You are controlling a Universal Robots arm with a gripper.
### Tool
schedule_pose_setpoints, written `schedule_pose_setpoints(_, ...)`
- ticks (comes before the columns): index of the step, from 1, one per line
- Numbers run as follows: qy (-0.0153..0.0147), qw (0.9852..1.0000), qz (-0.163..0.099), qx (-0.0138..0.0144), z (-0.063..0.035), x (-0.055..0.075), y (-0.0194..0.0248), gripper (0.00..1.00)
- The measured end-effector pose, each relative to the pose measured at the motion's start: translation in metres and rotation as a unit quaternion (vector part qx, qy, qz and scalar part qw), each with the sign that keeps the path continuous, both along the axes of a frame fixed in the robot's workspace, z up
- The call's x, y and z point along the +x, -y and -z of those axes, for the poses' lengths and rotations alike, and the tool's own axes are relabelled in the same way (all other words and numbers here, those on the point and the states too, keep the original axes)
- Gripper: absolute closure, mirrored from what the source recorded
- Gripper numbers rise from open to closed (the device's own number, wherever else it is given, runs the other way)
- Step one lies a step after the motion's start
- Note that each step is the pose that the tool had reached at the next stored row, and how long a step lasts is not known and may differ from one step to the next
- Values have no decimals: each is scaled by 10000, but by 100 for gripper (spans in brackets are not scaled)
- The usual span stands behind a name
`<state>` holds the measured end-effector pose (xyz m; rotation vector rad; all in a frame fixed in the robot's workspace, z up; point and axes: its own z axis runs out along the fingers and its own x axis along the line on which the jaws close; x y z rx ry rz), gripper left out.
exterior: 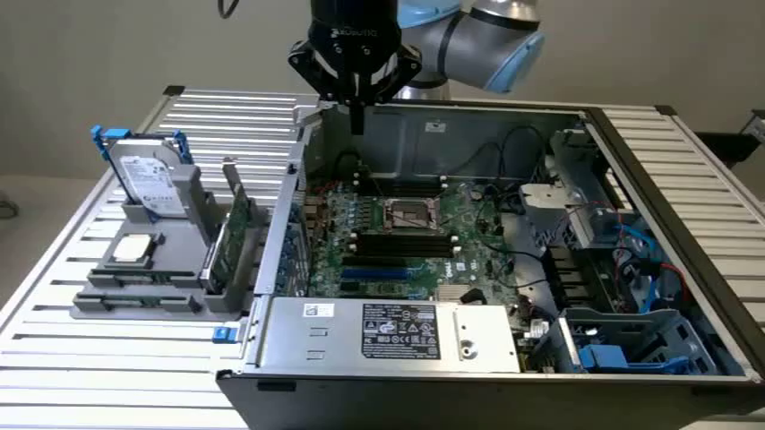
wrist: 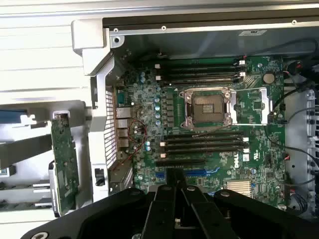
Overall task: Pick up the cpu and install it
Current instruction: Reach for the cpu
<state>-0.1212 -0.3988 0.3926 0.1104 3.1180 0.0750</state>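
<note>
The cpu (exterior: 134, 249), a small flat silver square with a pale rim, lies on the grey holder (exterior: 143, 291) at the exterior view's left, outside the computer case. The dark cpu socket (exterior: 410, 215) with its metal frame sits open on the green motherboard (exterior: 478, 260); its frame (wrist: 207, 108) is seen from above in the wrist view. My gripper (exterior: 355, 121) hangs over the case's far left corner, well above the board and far from the cpu. Its black fingers (wrist: 169, 191) are pressed together with nothing between them.
A silver hard drive (exterior: 150, 184) with blue handles stands upright behind the cpu. A green card (exterior: 236, 235) stands on edge between the holder and the case wall (exterior: 278, 242). A power supply (exterior: 395, 330) fills the case's front, with cables and drive bays (exterior: 622, 260) at the right.
</note>
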Motion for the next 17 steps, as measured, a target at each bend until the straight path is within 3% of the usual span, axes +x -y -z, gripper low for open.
schedule_pose_setpoints(7,-8,10000,0,0,0,-19,0,89)
schedule_pose_setpoints(8,-21,10000,0,0,1,-57,-3,89)
schedule_pose_setpoints(17,-41,10000,0,0,10,-465,-19,89)
